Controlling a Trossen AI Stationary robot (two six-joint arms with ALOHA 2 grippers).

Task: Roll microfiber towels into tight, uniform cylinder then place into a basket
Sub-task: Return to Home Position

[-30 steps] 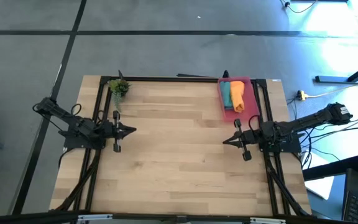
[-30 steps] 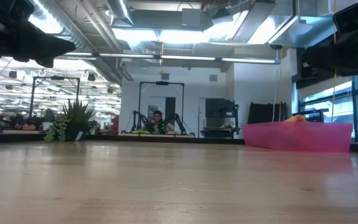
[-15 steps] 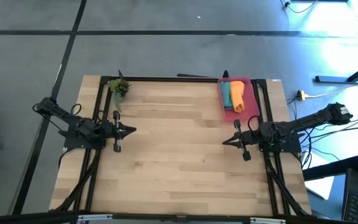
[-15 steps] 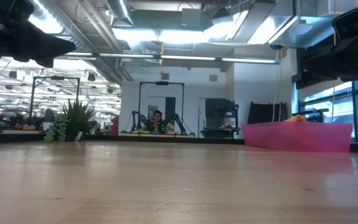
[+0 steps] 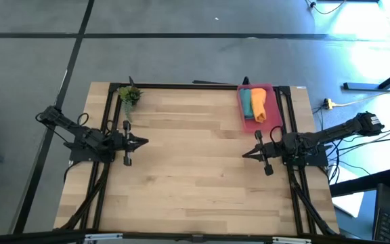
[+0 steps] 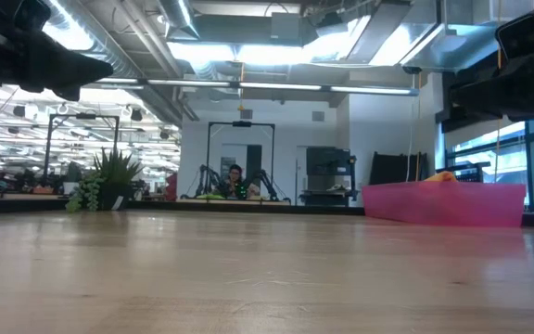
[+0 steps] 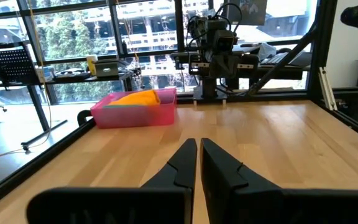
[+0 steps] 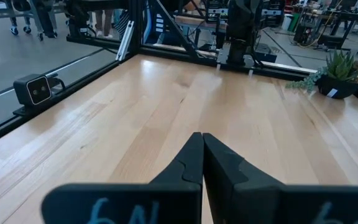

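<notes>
The red-pink basket stands at the table's far right corner. Inside it lie two rolled microfiber towels side by side: the teal one and the orange one, which reaches over the pink wall in the left wrist view. My left gripper hovers shut over the table's left side, pointing level toward the middle. My right gripper hovers shut over the right side, just near of the basket, pointing toward the left arm. Neither holds anything.
A small green plant stands at the far left corner. Black frame rails run along the table's far edge and sides. Bare wood lies between the two grippers and toward the near edge.
</notes>
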